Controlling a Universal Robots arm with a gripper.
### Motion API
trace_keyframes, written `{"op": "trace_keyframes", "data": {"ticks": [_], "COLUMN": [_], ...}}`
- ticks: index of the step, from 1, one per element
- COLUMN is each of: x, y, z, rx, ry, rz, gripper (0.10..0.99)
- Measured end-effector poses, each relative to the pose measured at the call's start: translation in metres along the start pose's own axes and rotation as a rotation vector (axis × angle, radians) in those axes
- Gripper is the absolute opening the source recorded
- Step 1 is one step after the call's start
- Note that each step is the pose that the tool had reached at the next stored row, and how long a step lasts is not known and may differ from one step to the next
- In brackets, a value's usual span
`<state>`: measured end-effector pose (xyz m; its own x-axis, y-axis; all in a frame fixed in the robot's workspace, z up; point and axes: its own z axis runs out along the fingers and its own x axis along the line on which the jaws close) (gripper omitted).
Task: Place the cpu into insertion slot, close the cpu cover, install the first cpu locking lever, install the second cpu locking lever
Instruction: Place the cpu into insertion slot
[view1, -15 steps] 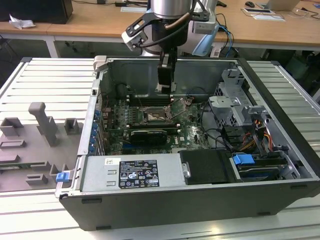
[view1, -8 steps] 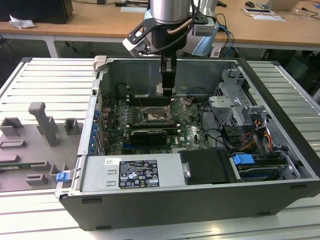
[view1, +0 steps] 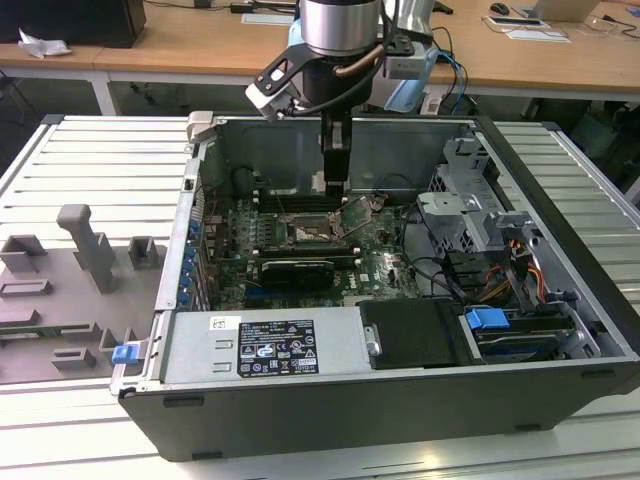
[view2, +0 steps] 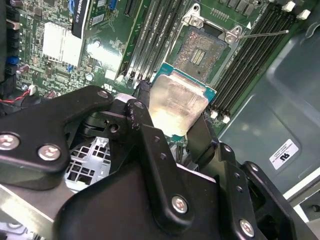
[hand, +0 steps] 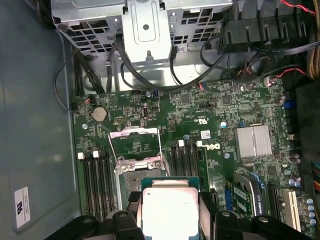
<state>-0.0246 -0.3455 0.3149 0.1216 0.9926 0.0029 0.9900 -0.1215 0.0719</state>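
My gripper is shut on the cpu, a flat square chip with a pale silver top and a green edge, held by two opposite sides between black fingers. In the first wrist view the cpu hangs over the near edge of the insertion slot, apart from it. The insertion slot lies bare and dark, with silvery rim brackets. The cpu cover stands swung open beyond the socket, with thin lever wires beside it. In the exterior view the gripper reaches down into the case above the socket.
Long black memory slots flank the socket on both sides. A silver heat sink, a black card, the power supply, a drive cage and loose cables crowd the case. Grey fixtures stand at the exterior view's left.
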Motion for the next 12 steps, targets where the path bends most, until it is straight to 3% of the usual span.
{"op": "trace_keyframes", "data": {"ticks": [12], "x": [0.0], "y": [-0.0003], "z": [0.0045], "rx": [0.003], "ry": [-0.0012], "rz": [0.0], "gripper": [0.541]}}
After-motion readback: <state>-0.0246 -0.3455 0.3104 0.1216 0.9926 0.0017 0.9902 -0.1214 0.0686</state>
